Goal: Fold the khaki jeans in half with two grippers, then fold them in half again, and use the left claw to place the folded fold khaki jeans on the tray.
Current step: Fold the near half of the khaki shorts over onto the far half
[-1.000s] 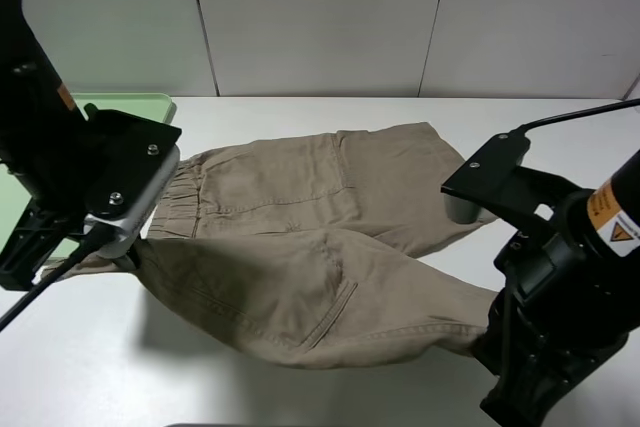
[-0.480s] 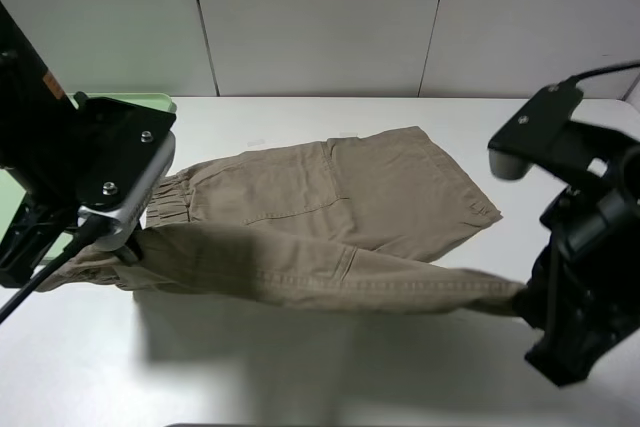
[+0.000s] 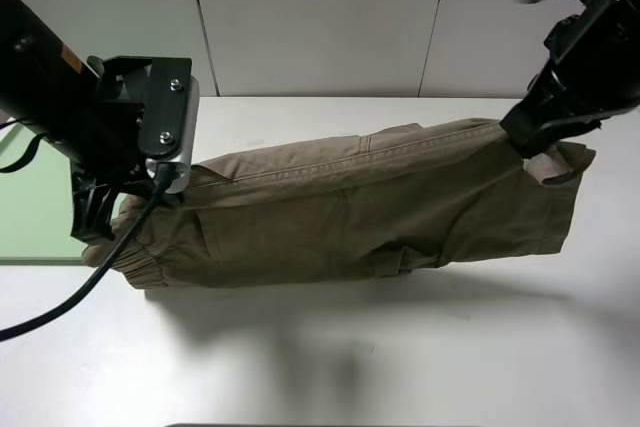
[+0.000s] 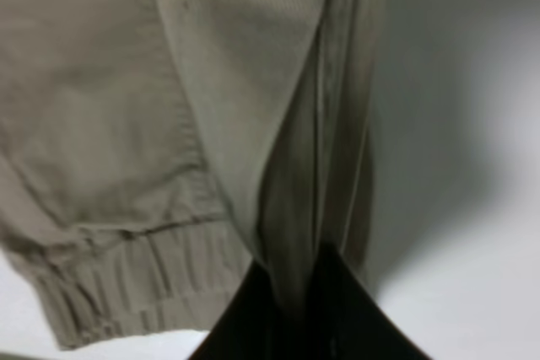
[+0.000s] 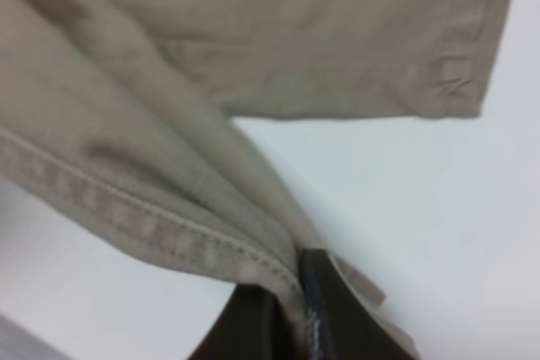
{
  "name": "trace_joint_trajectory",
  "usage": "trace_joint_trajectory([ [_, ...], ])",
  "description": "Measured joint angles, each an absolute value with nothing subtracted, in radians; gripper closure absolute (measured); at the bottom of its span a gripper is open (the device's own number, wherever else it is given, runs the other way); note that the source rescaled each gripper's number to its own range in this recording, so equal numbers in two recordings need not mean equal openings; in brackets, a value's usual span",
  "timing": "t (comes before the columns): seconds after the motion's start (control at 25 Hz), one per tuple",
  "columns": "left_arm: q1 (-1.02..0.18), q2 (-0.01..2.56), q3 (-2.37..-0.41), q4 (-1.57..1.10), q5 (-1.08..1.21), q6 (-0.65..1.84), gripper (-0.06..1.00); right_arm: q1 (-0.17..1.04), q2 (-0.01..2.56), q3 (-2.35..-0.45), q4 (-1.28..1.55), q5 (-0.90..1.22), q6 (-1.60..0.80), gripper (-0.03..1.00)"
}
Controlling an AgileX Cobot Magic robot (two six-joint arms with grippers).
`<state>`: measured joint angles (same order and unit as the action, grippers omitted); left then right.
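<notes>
Exterior high view: the shorts (image 3: 350,212) hang stretched between two grippers, doubled lengthwise, just beside the tray (image 3: 30,217) and not on it. The left gripper (image 3: 103,235) sits at the tray's near edge, at the gathered waistband (image 3: 140,262). Its tips are hidden behind its own wrist block and a looping cable, so the pinch cannot be seen from here. The right gripper (image 3: 528,139) is well apart from the tray, at the end of the shorts farthest from it and lifted higher, clamped on the leg end, with a flap of hem (image 3: 560,162) drooping just beside it. Its arm is cut off by the picture's edge.

Most of the tray is covered by the left arm or cut off; only a pale green patch shows. Whether the shorts' lower edge touches the table (image 3: 400,347) cannot be told; a shadow lies under it.

The left wrist view, blurred, shows black jaws pressed together on a bunched fold of cloth next to the elastic. The right wrist view, also soft, shows the jaws pinching a stitched edge.
</notes>
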<state>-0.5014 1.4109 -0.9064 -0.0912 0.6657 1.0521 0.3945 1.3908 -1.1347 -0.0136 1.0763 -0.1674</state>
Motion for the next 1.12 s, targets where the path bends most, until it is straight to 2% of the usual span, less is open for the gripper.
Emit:
trace_joint_trajectory([
  [0.32, -0.493, 1.462, -0.906, 0.052, 0.541, 0.966, 0.94, 0.380, 1.631, -1.339, -0.040, 1.065, -0.202, 0.97],
  [0.52, -0.432, 1.565, -0.906, 0.140, 0.405, 0.839, 0.94, 0.380, 1.735, -1.422, -0.031, 1.037, -0.215, 0.97],
  [0.8, -0.363, 1.701, -0.906, 0.183, 0.230, 0.807, 0.94, 0.380, 1.841, -1.448, -0.027, 0.942, -0.217, 0.97],
  [1.12, -0.359, 1.771, -0.906, 0.197, 0.124, 0.804, 0.94, 0.380, 1.886, -1.448, -0.078, 0.840, -0.217, 0.97],
])
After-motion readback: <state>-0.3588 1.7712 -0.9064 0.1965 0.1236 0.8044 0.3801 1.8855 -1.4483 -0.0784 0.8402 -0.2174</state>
